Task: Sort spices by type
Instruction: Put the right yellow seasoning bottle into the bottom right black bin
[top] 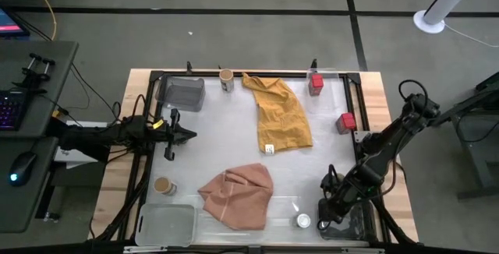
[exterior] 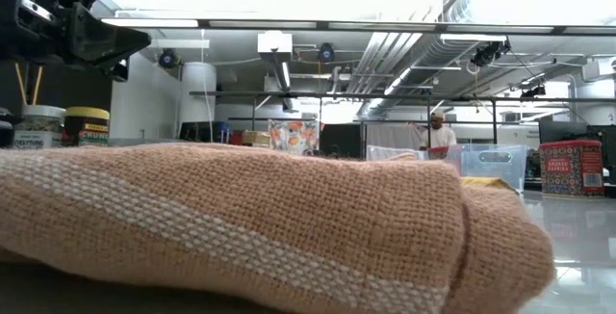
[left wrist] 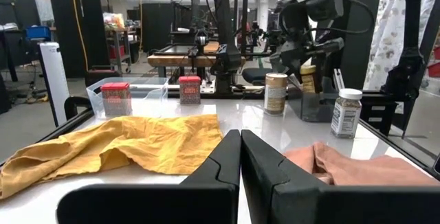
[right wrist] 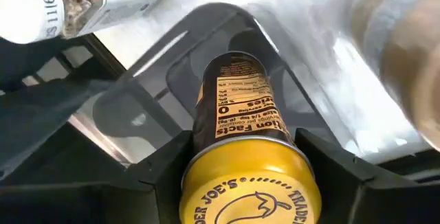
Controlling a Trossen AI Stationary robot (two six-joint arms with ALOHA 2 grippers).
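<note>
My right gripper (top: 331, 206) is at the table's near right corner, over a grey tray (top: 352, 227), shut on a yellow-lidded jar (right wrist: 237, 107). A white-lidded jar (top: 302, 221) stands just left of that tray. My left gripper (top: 183, 135) hovers shut at the table's left side, touching nothing. One tan-lidded jar (top: 164, 185) stands near the left edge and another (top: 226, 79) at the far edge. Two red tins (top: 315, 82) (top: 346, 121) stand on the right. In the left wrist view the red tins (left wrist: 115, 99) (left wrist: 190, 88) stand beyond the mustard cloth. My right gripper pinches the yellow-lidded jar between its two fingers (right wrist: 165, 165), on the body just below the lid (right wrist: 240, 141). It comes from above, pointing down. The jar stands upright, its lower end down inside the grey tray (right wrist: 137, 114); whether it rests on the tray's floor I cannot tell.
A mustard cloth (top: 279, 114) lies at the far middle and a pink cloth (top: 238, 195) at the near middle. A grey tray (top: 183, 93) sits at the far left and a clear tray (top: 166, 224) at the near left. Open tabletop lies between the cloths and the left gripper.
</note>
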